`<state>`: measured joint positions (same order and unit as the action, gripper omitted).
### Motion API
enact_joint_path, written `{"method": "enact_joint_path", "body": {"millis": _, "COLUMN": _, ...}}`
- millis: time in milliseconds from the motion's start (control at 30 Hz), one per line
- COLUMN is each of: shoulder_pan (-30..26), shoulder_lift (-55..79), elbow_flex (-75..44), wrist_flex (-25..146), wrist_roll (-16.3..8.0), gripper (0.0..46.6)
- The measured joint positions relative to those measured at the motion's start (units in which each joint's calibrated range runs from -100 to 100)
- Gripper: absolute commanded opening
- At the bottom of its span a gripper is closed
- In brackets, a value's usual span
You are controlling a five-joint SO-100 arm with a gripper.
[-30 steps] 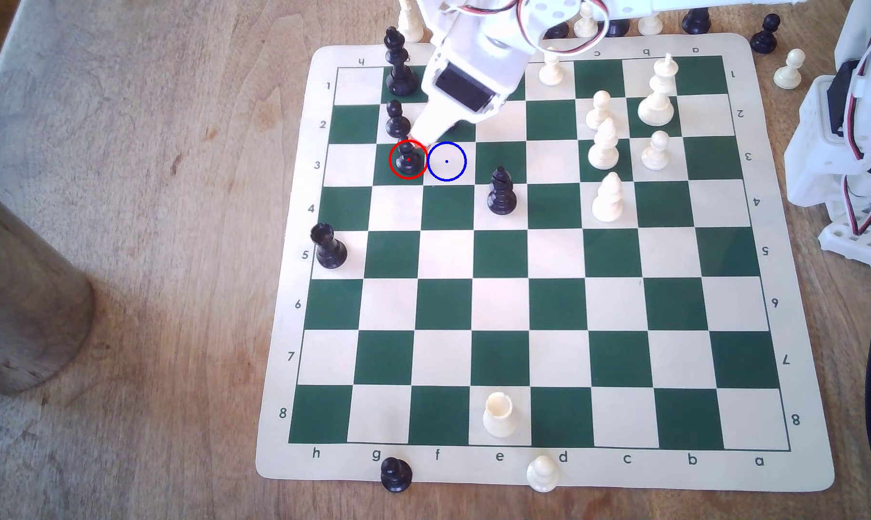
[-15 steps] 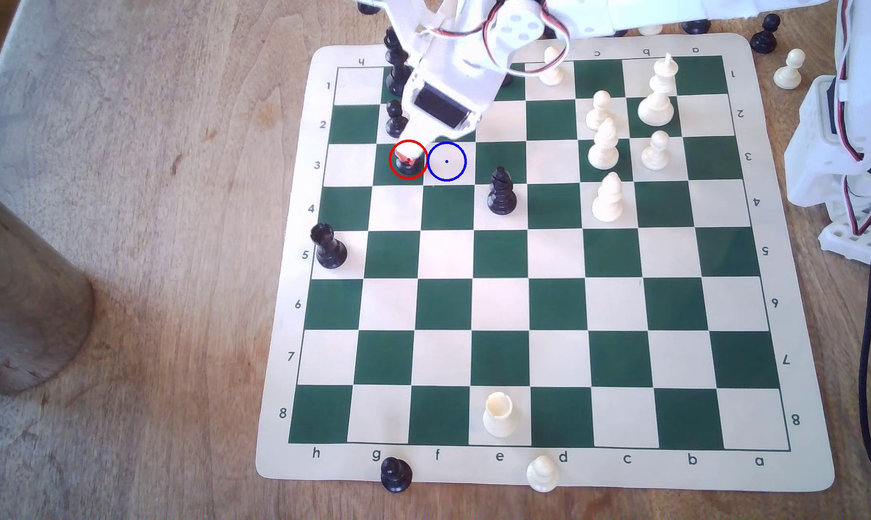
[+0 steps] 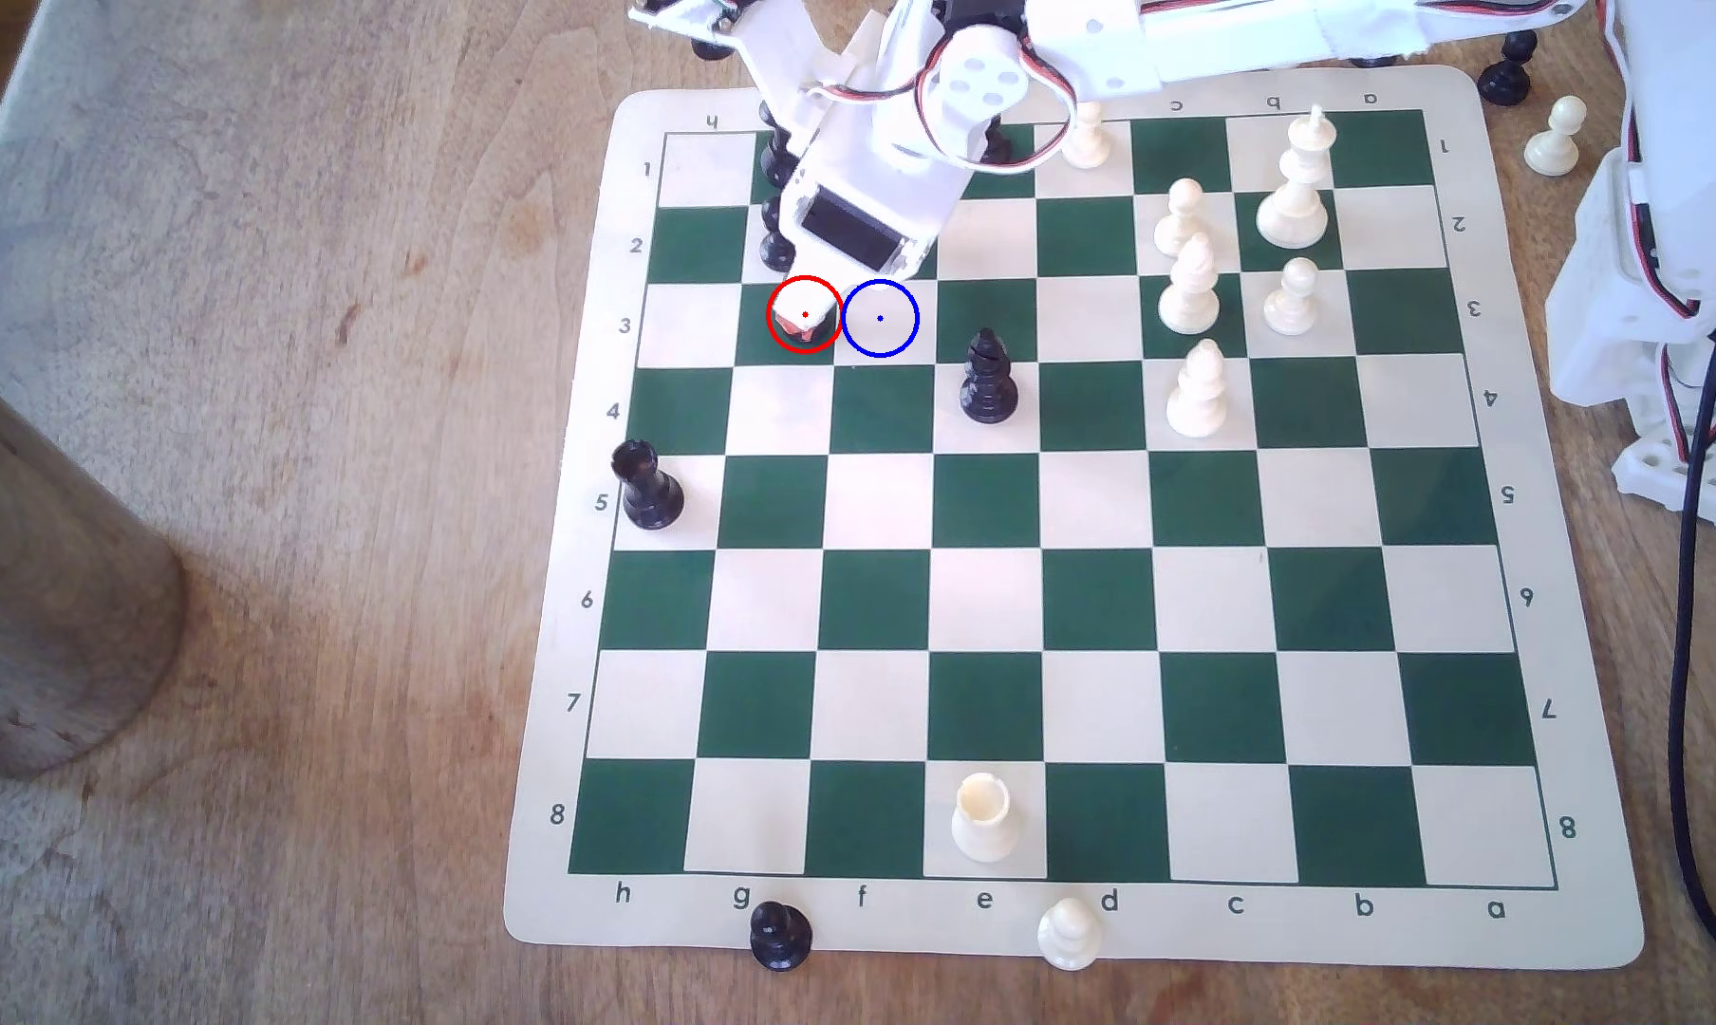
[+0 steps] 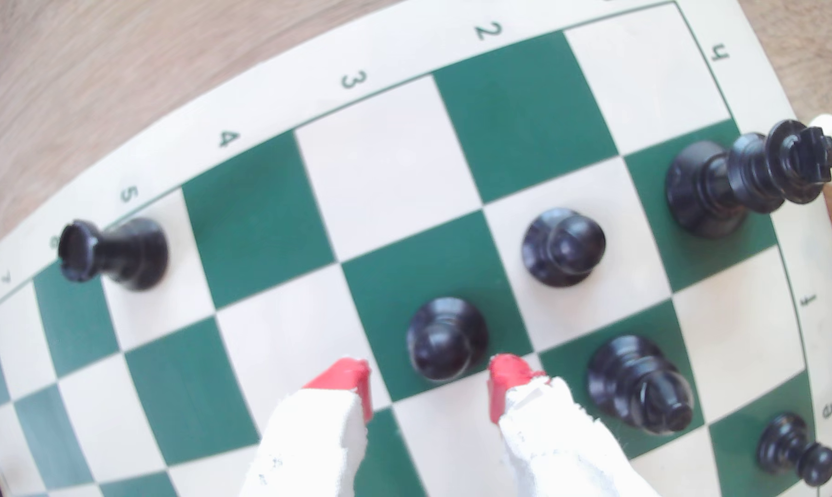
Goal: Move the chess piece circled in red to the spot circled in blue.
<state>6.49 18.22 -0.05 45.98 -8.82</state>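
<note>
Pawn (image 4: 445,341) between parted red-tipped fingers (image 4: 345,377), on its green square

Black pawn (image 4: 445,341) in the exterior view mostly hidden beneath the hand (image 3: 803,325), only its base edge showing

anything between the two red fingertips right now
Yes: in the wrist view the black pawn sits in the gap of the open hand, neither fingertip clearly touching it yet.

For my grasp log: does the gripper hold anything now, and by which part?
Nothing is held. The gripper is open, its red fingertips on either side of the black pawn, not closed on it.
</note>
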Motion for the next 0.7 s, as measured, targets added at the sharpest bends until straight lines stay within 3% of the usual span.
{"method": "enact_joint_path", "body": {"millis": 700, "shoulder_pan": 0.3, "shoulder_lift": 3.3, "elbow_flex": -2.0, "wrist_flex": -2.2, "wrist_roll": 0.0, "gripper": 12.2}}
